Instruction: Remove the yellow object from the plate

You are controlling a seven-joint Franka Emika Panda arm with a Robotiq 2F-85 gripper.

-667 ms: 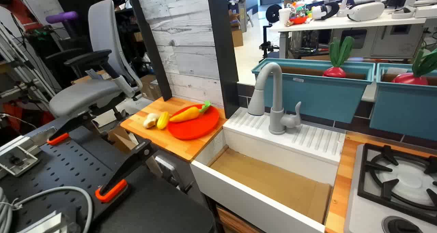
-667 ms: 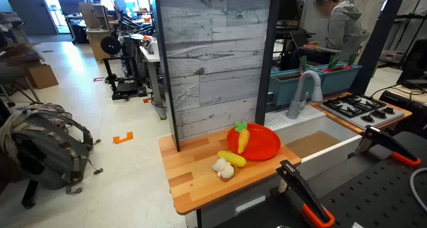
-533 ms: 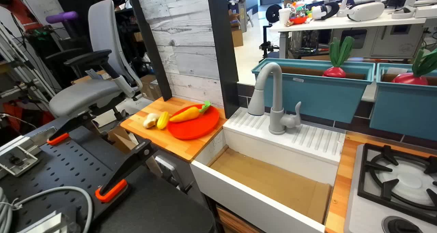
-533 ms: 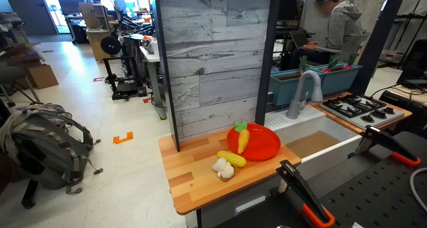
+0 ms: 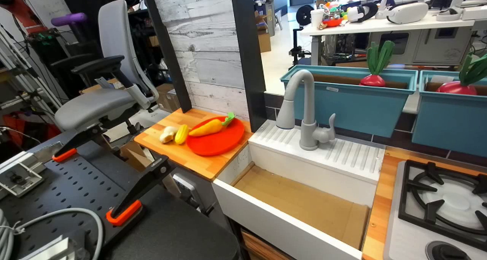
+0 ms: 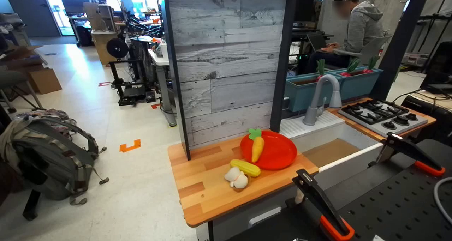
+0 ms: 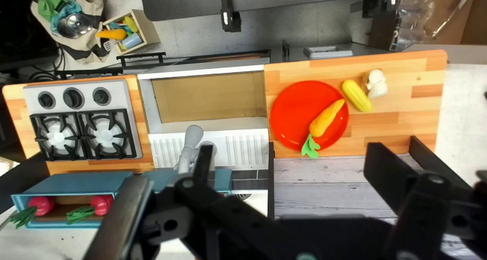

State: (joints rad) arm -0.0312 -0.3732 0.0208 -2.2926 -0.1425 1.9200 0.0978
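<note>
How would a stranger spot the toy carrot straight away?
From the white sink, look to the wooden counter on the side away from the stove, where a round red plate lies. On it rests the orange-yellow toy carrot; unlike the paler toy corn beside the plate, it has green leaves.

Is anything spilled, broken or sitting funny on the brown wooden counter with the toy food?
I see nothing spilled or broken. Only the orange-yellow carrot-shaped toy looks a bit odd: it lies off-centre on the round, glossy red plastic plate, and its flat green leaves stick out past the plate.
</note>
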